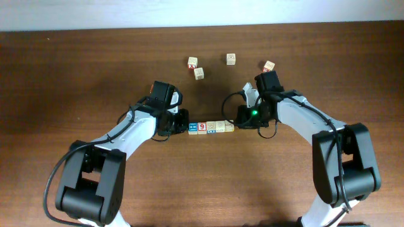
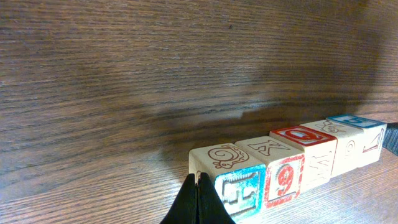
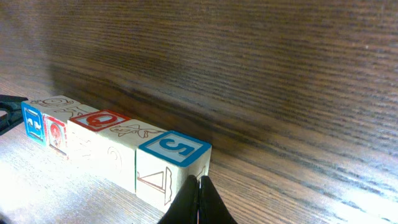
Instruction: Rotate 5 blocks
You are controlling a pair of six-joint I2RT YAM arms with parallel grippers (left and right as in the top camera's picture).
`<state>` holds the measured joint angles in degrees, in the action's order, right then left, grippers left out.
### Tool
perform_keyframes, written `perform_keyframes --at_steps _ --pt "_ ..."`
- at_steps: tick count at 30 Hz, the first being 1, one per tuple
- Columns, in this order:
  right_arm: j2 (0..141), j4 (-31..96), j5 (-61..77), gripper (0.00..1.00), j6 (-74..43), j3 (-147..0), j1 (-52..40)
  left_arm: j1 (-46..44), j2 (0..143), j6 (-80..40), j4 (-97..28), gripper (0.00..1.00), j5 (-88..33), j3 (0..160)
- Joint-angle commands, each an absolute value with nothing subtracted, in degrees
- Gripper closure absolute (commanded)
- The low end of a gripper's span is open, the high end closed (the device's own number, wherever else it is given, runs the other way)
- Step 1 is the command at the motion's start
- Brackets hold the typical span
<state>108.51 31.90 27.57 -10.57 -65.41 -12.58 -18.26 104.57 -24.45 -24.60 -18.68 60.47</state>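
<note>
Several small wooden blocks [image 1: 211,127] stand side by side in a straight row at the table's middle. The left end block has a blue face [image 2: 239,190], and beside it is a red "9" block [image 2: 285,177]. The right end block carries a blue-framed "5" on its far side. My left gripper [image 2: 198,178] is shut and empty, its tips against the blue-faced block's left side. My right gripper [image 3: 199,180] is shut too, its tips touching the right end block's outer side. In the overhead view the left gripper [image 1: 183,126] and the right gripper [image 1: 237,123] bracket the row.
Several loose cubes lie at the far side: one with red marks [image 1: 192,62], a pale one [image 1: 199,73], another [image 1: 231,58], and one [image 1: 269,65] just behind the right arm. The brown wooden table [image 1: 76,75] ends at a white strip behind.
</note>
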Motion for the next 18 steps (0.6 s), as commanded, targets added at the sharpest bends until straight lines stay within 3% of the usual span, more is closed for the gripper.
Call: perform_keyframes --at_steps 1,18 --pt "109.1 32.3 28.2 0.96 -12.6 -65.1 -13.2 -18.3 105.4 -23.7 -24.6 1.0 -19.7 60.7" --pt "109.2 32.9 27.9 0.96 -15.5 -65.0 -15.7 -17.6 105.4 -23.2 -25.5 1.0 -20.3 60.7"
